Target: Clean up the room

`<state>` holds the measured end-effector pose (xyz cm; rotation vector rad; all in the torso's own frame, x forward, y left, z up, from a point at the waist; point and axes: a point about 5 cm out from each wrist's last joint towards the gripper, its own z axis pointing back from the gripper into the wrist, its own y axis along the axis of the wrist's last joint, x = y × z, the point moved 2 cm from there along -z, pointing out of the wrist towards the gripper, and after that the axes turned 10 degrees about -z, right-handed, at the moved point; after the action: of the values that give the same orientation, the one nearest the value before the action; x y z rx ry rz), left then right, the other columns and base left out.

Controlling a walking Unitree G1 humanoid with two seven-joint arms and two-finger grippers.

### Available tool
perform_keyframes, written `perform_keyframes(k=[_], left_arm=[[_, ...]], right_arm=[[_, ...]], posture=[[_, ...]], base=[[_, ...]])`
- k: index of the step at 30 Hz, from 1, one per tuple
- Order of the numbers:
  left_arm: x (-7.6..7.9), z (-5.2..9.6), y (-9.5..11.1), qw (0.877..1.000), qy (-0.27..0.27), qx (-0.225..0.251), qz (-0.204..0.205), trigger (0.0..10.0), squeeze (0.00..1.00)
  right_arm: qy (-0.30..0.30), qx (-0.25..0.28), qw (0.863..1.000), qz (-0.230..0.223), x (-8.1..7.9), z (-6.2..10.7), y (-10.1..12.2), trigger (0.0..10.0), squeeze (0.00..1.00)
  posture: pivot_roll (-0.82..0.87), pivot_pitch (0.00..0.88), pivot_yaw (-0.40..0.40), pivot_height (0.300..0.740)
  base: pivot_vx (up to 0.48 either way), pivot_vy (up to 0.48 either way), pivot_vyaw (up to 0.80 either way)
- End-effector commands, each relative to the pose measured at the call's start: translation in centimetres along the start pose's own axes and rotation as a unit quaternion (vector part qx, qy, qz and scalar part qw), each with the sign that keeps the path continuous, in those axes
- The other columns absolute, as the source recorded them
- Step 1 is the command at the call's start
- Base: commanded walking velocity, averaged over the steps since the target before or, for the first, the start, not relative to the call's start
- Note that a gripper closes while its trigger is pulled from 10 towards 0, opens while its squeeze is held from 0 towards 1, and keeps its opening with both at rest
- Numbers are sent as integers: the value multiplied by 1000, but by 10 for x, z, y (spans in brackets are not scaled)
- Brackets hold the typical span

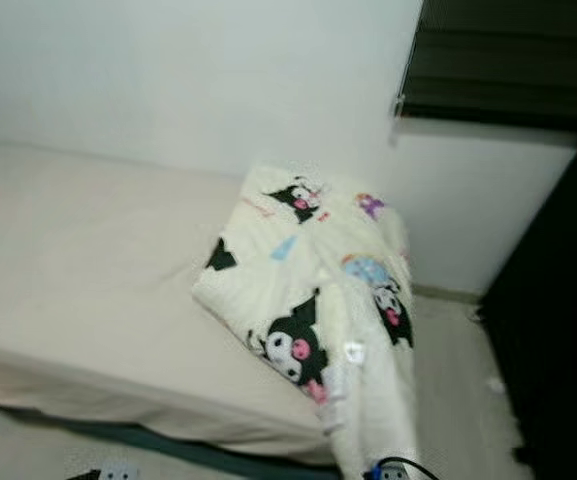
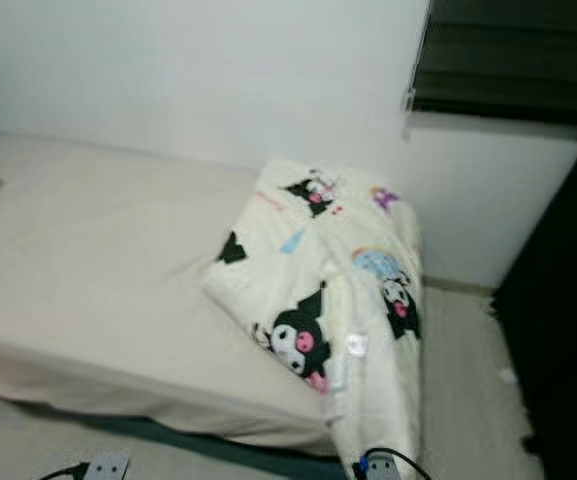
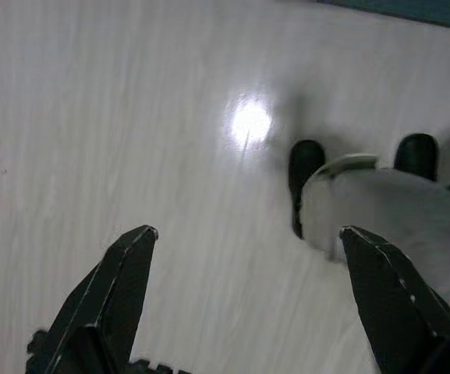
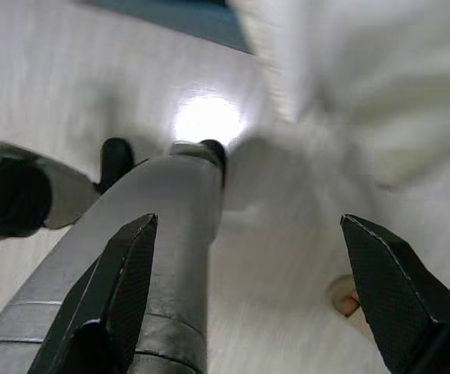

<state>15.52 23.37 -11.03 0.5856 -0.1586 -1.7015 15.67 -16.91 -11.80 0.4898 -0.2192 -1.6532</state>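
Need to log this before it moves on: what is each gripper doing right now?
Left gripper: open, holding nothing, above the floor.
Right gripper: open, holding nothing.

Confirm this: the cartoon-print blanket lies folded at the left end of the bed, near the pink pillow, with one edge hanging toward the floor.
Not quite. The cartoon-print blanket lies at the right end of the bed, by the wall under the dark blind, far from the pink thing at the left edge. The left eye view shows this. The rest holds: its near edge hangs toward the floor.
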Motion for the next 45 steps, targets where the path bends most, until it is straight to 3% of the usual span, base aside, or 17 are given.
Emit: perform_keyframes(k=[1, 10, 26, 40, 44, 45], left_arm=[[-3, 0, 0, 1000, 2, 0, 1, 10000, 0], [-3, 0, 4, 1000, 1, 9, -3, 10000, 0], [-1, 0, 8, 1000, -1, 25, 5, 10000, 0], [0, 0, 7, 1000, 0, 22, 11, 10000, 0], [-1, 0, 5, 1000, 0, 21, 10, 10000, 0], [-2, 0, 5, 1000, 2, 21, 10, 10000, 0]], right_arm=[[-5, 8, 1000, -9, -1, -1, 3, 10000, 0], [-20, 6, 1000, -11, 5, 0, 2, 10000, 0], [-21, -2, 1000, -12, 4, 1, -4, 10000, 0], [-20, -3, 1000, -18, 3, 0, -4, 10000, 0], [-28, 22, 998, -55, 8, 1, 9, 10000, 0], [-27, 77, 991, -106, 13, 2, 37, 10000, 0]], posture=[[76, 0, -57, 740], [72, 0, -51, 740], [71, 0, -51, 740], [74, 0, -52, 740], [75, 0, -51, 730], [73, 0, -48, 720]], base=[[0, 0, 0], [0, 0, 0], [382, 0, 0], [0, 0, 0], [0, 0, 0], [0, 0, 0]])
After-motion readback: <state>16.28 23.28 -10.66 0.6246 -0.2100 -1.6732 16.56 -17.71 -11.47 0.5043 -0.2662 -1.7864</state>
